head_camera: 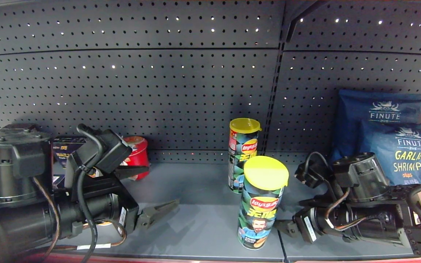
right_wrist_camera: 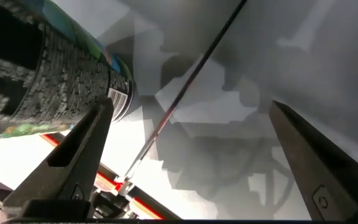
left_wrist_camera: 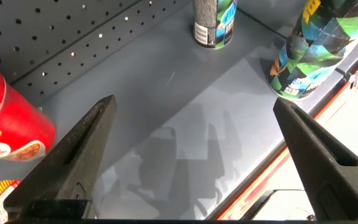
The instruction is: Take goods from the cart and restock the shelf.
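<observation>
Two chip cans with yellow lids stand upright on the grey shelf. The front can is near the shelf's front edge and the back can is close to the pegboard. My right gripper sits just right of the front can, open, with nothing between its fingers; that can lies outside them. My left gripper is open over bare shelf left of the cans. The left wrist view looks between its empty fingers toward the front can and the back can.
A red can rests at the back left, beside the left gripper; it shows as the red can. A dark box is behind the left arm. Blue snack bags stand at the right. A seam divides the shelf panels.
</observation>
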Tool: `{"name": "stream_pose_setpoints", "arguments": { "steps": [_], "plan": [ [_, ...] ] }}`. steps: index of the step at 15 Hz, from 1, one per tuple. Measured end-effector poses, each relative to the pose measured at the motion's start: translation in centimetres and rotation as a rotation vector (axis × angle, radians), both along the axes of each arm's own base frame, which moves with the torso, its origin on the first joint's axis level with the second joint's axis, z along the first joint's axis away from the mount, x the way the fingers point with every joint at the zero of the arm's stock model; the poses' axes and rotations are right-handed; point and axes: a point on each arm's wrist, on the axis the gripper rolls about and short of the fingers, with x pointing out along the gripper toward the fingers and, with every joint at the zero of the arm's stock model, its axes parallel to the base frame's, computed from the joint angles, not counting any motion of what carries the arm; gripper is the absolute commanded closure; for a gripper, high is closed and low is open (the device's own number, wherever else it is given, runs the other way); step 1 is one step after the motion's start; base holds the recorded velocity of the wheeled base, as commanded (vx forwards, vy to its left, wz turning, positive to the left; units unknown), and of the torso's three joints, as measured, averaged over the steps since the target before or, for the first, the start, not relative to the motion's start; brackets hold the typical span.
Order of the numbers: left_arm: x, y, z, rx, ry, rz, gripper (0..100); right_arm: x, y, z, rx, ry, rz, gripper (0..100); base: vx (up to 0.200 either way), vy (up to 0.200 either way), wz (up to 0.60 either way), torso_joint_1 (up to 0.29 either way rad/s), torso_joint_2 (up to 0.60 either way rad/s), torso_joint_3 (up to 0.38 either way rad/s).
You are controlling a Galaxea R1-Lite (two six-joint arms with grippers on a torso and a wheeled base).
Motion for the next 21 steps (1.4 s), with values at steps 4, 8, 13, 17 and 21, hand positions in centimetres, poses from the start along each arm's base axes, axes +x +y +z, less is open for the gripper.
{"name": "stream_pose_setpoints", "arguments": {
  "steps": [4,8,13,17,21],
  "plan": [
    [-0.1,0.1,-0.1,0.001,0.003,0.000,0,0.4,0.6,0.2,0.005,-0.007,0.010,0,0.000,0.000,0.00,0.000,0.00,0.000],
    [-0.1,0.1,-0.1,0.001,0.003,0.002,0,0.4,0.9,0.1,0.004,-0.005,0.019,0,0.000,0.000,0.00,0.000,0.00,0.000],
    [-0.1,0.1,-0.1,0.001,0.004,0.001,0,0.4,1.1,0.0,0.002,-0.003,0.025,0,0.000,0.000,0.00,0.000,0.00,0.000],
    [-0.1,0.1,-0.1,0.001,0.003,0.002,0,0.5,1.4,0.1,0.004,-0.005,0.032,0,0.000,0.000,0.00,0.000,0.00,0.000],
    [0.0,0.3,-0.1,0.000,0.002,0.011,0,0.3,1.3,0.1,0.017,0.004,0.019,0,0.000,0.000,0.00,0.000,0.00,0.000]
  ]
}}
